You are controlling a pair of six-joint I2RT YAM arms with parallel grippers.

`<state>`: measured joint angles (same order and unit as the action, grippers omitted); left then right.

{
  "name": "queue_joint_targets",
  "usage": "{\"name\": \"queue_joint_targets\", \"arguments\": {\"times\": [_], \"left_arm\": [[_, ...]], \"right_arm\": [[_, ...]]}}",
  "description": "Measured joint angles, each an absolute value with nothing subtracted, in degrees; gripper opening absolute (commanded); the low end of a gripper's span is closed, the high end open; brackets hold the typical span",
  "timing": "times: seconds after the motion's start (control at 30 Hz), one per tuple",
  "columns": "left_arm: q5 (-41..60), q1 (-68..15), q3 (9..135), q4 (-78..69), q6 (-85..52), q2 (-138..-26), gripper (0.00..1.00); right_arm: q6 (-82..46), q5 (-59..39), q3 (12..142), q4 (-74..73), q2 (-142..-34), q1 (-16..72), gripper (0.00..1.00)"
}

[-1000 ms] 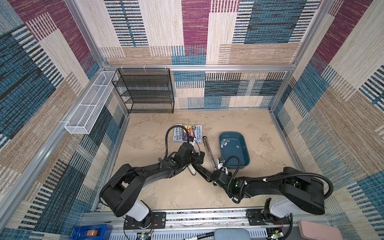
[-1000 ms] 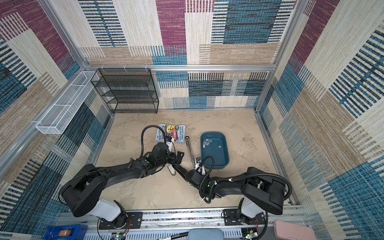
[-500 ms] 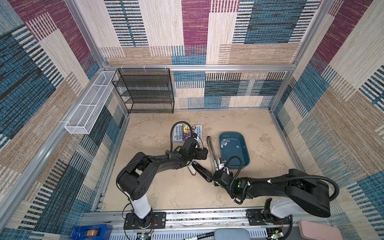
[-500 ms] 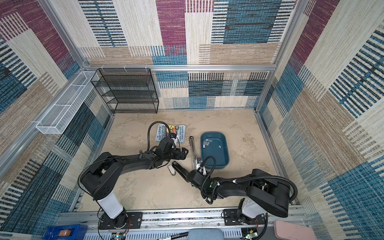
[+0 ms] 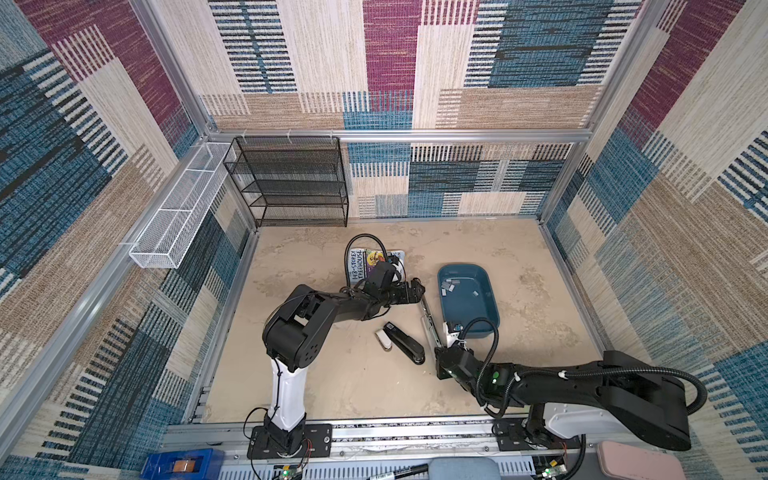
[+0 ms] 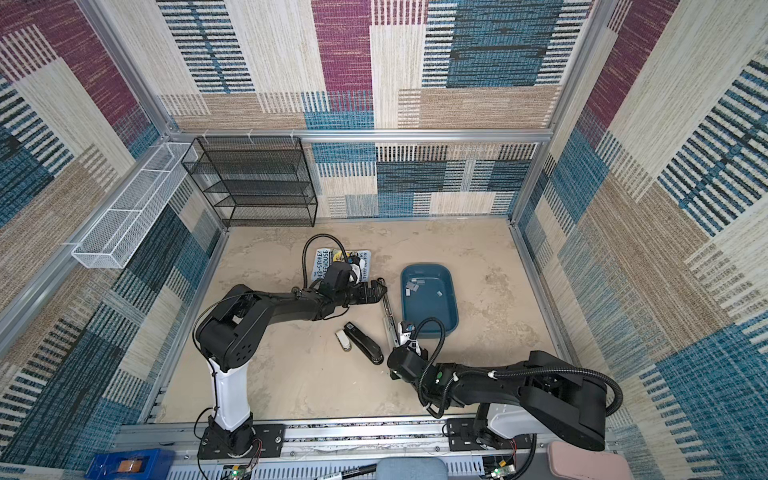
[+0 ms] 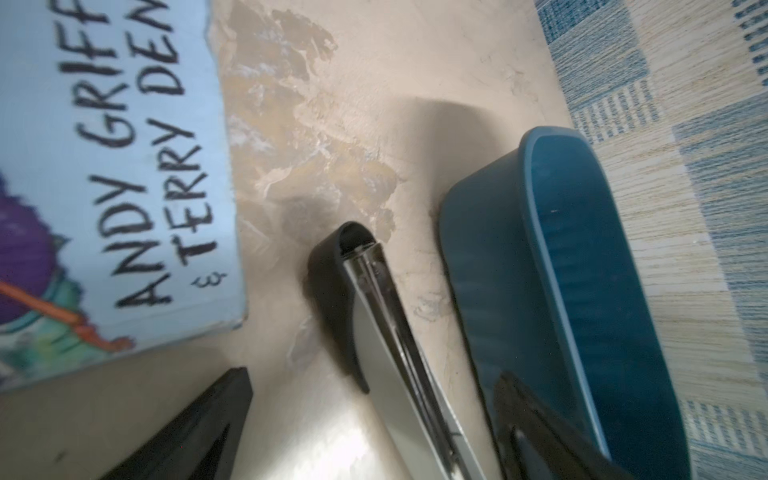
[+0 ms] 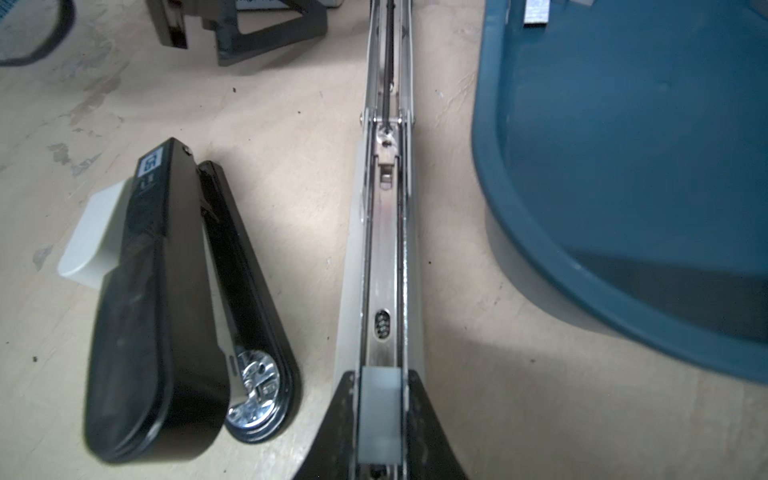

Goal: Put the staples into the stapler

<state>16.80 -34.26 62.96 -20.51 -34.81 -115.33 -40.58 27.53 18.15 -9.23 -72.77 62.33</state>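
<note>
**Stapler opened, staples not yet fetched**

The loading looks early. The open stapler (image 5: 428,321) lies unfolded near the middle of the bench (image 5: 332,382), just beside the left wall of the blue tray (image 5: 469,316), with its metal channel facing up. In the right wrist view the channel is bare, with no strip in it. The staples (image 5: 451,286), small silver strips, lie scattered in the tray's far half, and none has been picked up. By my reading the opening is done. What is left is to take a strip from the tray, seat it in the channel and fold the stapler shut. A second, black stapler (image 5: 405,344) lies closed to the left of the open one, apart from it.

The right claw (image 8: 380,419) is closed narrow on the near end of the open stapler, one finger on each side of its pale end piece, apparently steadying it. The left claw (image 5: 417,289) stands wide at the stapler's far end, close to a corner of the book (image 5: 365,266). It holds nothing. The stapler's black-capped arm passes between its fingers, but I cannot tell whether either finger touches it.
</note>
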Motion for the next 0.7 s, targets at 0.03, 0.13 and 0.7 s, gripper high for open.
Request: {"name": "queue_joint_targets", "arguments": {"times": [0.03, 0.13, 0.7], "left_arm": [[17.34, -34.26, 63.48, -20.8, -34.96, -115.85, 0.95], [18.72, -34.24, 64.84, -21.23, -35.4, -117.1, 0.95], [26.24, -31.75, 71.26, -22.98, -38.85, -123.0, 0.93]], "right_arm": [[-40.45, 27.29, 18.02, -9.61, -72.6, 62.33, 0.12], [-40.18, 26.55, 17.47, -11.07, -72.16, 62.33, 0.11], [-38.89, 24.91, 14.81, -15.57, -71.16, 62.33, 0.06]]}}
